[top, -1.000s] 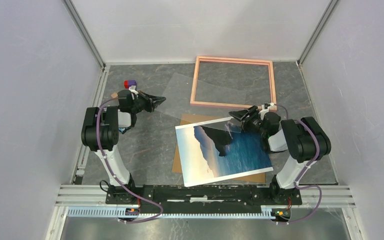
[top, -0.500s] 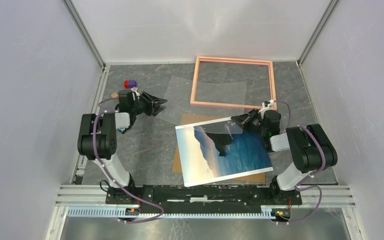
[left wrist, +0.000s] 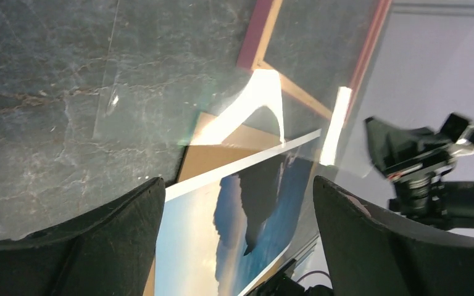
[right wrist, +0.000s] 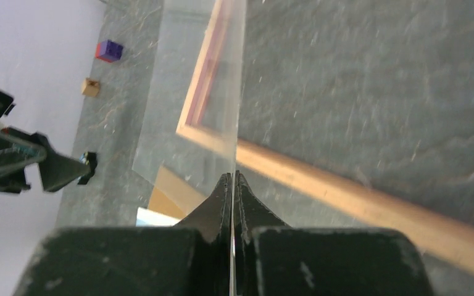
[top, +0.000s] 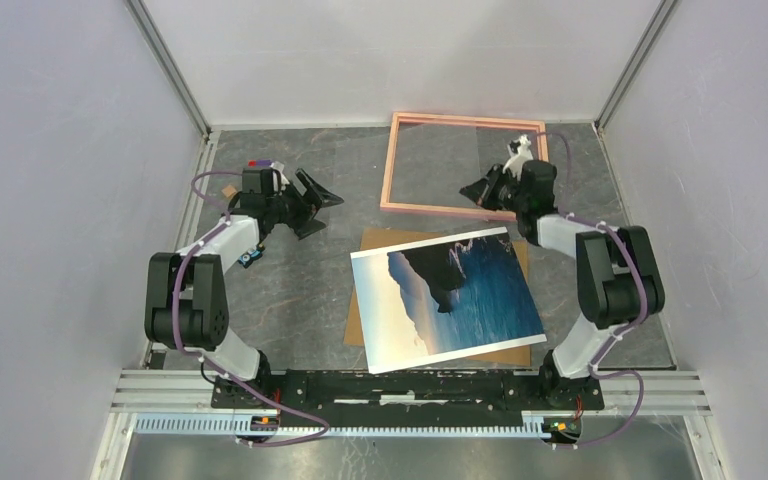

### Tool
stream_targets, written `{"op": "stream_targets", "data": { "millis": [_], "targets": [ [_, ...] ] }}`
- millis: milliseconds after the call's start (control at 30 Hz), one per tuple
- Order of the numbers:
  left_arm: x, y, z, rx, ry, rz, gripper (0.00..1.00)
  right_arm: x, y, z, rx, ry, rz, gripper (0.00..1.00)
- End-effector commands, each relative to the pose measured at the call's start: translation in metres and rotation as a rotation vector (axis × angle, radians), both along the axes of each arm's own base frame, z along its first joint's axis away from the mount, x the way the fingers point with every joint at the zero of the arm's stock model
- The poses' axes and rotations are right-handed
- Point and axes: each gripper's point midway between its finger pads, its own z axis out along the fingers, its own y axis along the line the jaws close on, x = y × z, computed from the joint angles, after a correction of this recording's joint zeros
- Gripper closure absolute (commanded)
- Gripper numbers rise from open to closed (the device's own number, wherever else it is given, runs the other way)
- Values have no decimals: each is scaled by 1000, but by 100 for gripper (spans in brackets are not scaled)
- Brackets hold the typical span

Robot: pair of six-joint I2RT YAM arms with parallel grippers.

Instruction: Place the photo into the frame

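The photo (top: pixel 445 300), cliffs and blue sea face up, lies tilted on a brown backing board (top: pixel 385 240) at mid-table. The salmon-pink frame (top: pixel 388 165) lies flat at the back. My right gripper (top: pixel 468 192) hovers over the frame's near rail, shut on the edge of a clear pane (right wrist: pixel 185 111) that runs leftward from the jaws. In the right wrist view the gripper (right wrist: pixel 231 176) pinches the pane edge-on above the frame's rail (right wrist: pixel 345 191). My left gripper (top: pixel 322 212) stands open at the pane's left end, with nothing between its fingers (left wrist: pixel 123 228); the photo (left wrist: pixel 247 209) shows beyond them.
A red-and-blue block (top: pixel 258 163) and a small tan block (top: pixel 228 190) sit at the back left, near the left arm. Grey walls close in the table on three sides. The arms' mounting rail runs along the near edge.
My left gripper has opened and let go of the clear pane. My right gripper has shut on the pane's right edge and carried it back from the photo to over the frame.
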Motion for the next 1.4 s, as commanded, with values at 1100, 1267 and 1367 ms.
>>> {"op": "stream_targets", "data": {
  "millis": [1100, 1267, 1367],
  "targets": [
    [-8, -34, 39, -80, -149, -147, 3, 136, -107, 8, -98, 102, -104, 100],
    [-6, -35, 38, -79, -149, -153, 3, 138, -116, -6, -103, 123, -122, 100],
    [-6, -36, 36, -84, -143, -158, 3, 135, -119, -8, -122, 136, -109, 100]
  ]
}}
